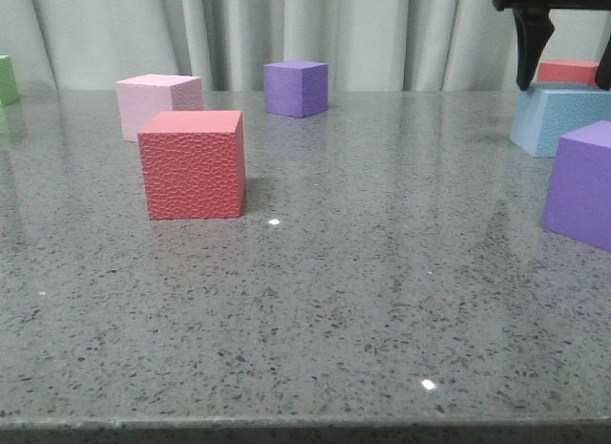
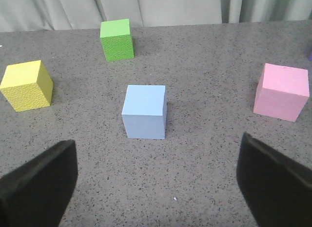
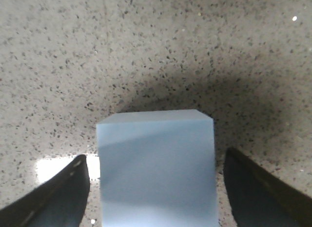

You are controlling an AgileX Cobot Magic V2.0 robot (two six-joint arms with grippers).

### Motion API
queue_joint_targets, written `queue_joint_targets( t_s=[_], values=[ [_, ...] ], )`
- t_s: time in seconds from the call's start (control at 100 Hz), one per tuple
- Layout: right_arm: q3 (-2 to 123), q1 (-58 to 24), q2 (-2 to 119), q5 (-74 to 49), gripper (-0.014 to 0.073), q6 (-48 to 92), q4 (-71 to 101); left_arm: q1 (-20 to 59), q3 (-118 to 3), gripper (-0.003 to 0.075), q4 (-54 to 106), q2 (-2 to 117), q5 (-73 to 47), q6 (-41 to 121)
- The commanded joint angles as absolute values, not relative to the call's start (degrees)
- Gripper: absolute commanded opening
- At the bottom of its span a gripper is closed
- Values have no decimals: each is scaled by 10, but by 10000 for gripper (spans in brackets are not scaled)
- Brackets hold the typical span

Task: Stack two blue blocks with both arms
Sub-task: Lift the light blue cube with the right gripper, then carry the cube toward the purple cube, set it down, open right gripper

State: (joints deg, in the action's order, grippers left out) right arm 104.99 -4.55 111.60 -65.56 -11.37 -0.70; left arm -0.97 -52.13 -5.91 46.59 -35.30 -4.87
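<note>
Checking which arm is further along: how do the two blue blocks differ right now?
The right-arm blue block sits between the open right gripper fingers, filling that view; the left-arm blue block lies ahead of the open left gripper, outside its fingers. Both are sky-blue cubes resting on the table.

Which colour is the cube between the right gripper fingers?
Light sky-blue cube; right wrist view shows it best.

one block (image 3: pixel 156 168) sits between the right claw (image 3: pixel 156 188) fingers.
</note>
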Motion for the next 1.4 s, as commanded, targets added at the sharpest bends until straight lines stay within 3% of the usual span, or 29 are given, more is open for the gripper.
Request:
queue_joint_targets(
  t_s=[0.0, 0.19, 0.43, 0.69, 0.97, 1.39],
  values=[
    [1070, -43, 1095, -645, 570, -107, -8, -11, -542, 641, -62, 466, -314, -54],
    [1070, -43, 1106, -646, 545, -107, -6, -11, -542, 641, -62, 466, -315, -54],
    [1070, -43, 1106, -649, 356, -107, -6, -11, -542, 641, -62, 466, -315, -54],
    [1143, -74, 1101, -706, 357, -111, 0, -11, -542, 641, -62, 466, -316, -54],
    [1244, -182, 1106, -720, 357, -169, 0, -11, -542, 641, -62, 466, -320, -54],
    [1254, -296, 1150, -667, 357, -271, 4, -11, -542, 641, -62, 466, -320, -54]
  ],
)
